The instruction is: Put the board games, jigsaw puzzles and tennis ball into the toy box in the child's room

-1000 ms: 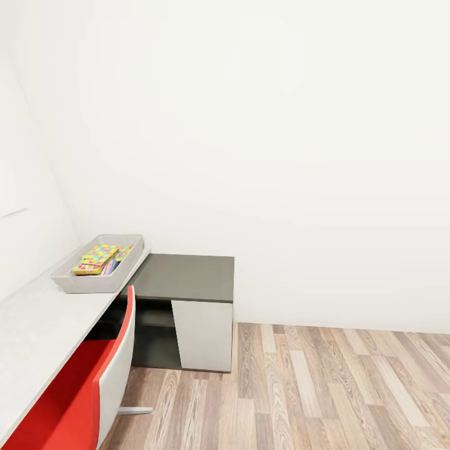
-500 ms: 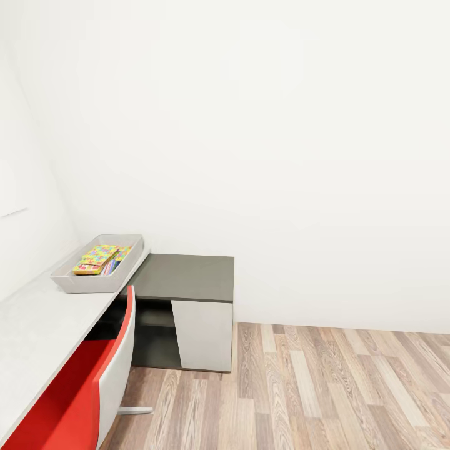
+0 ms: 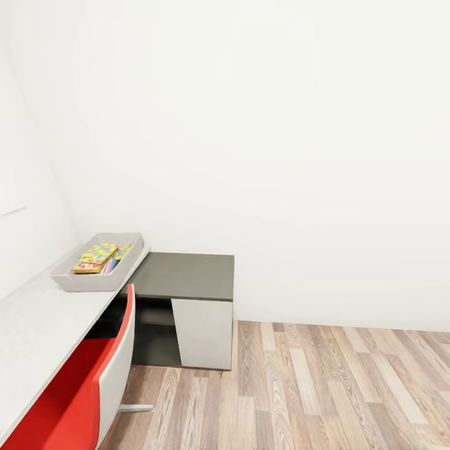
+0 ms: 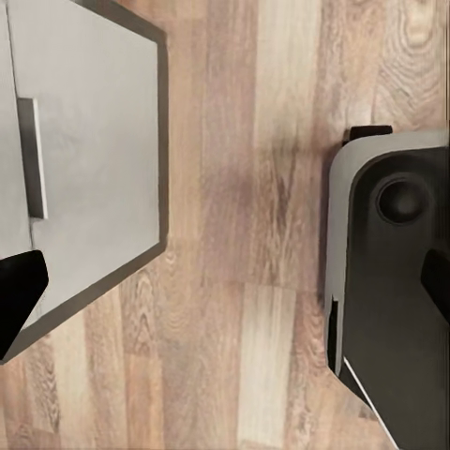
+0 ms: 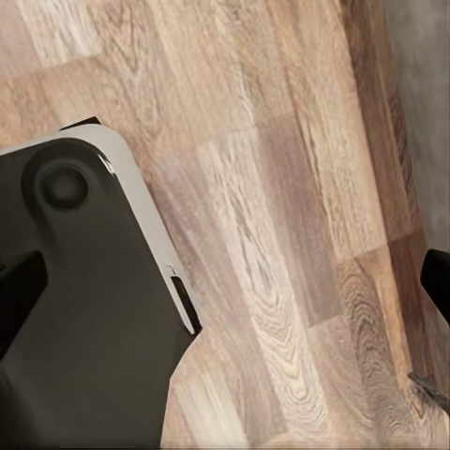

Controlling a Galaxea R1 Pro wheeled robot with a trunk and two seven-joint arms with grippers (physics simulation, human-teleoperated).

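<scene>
Toy box (image 3: pixel 69 281) w/ jigsaw puzzles (image 3: pixel 95 258) on table (image 3: pixel 37 325), both hands spread, over floor (image 3: pixel 325 387).

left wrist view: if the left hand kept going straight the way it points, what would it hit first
Most likely the wood-plank floor: the left hand points down at bare planks between a grey cabinet panel and the robot's dark base. Nothing shows between its fingertips in that line, though depth is hard to judge.

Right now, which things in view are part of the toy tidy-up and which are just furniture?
Job:
toy box
jigsaw puzzles inside it
table

Just there:
red chair
dark grey cabinet
wood floor
</scene>
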